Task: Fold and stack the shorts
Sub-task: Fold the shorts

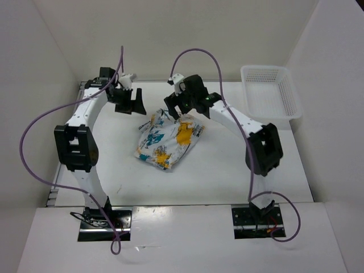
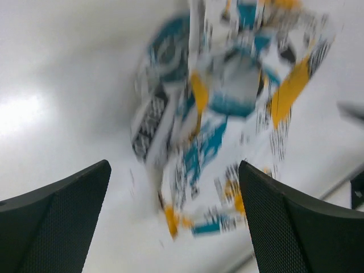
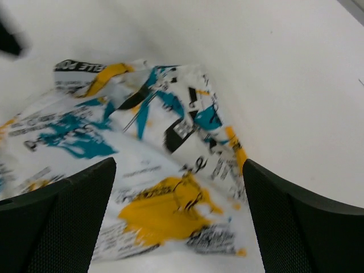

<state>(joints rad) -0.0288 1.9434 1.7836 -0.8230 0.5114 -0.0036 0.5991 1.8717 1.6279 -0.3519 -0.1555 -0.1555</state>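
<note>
The shorts (image 1: 168, 138), white with teal, yellow and black print, lie folded in a rumpled bundle in the middle of the table. My left gripper (image 1: 129, 103) hangs open above the table, just left of and beyond the bundle. My right gripper (image 1: 181, 109) is open right above the bundle's far edge. The left wrist view shows the shorts (image 2: 222, 108) blurred beyond my open fingers (image 2: 57, 216). The right wrist view shows the shorts (image 3: 142, 187) lying under and between my open fingers (image 3: 296, 222). Neither gripper holds anything.
A white plastic mesh basket (image 1: 270, 91) stands at the far right of the table, by the right wall. White walls close in the table on the left, back and right. Purple cables arc above both arms.
</note>
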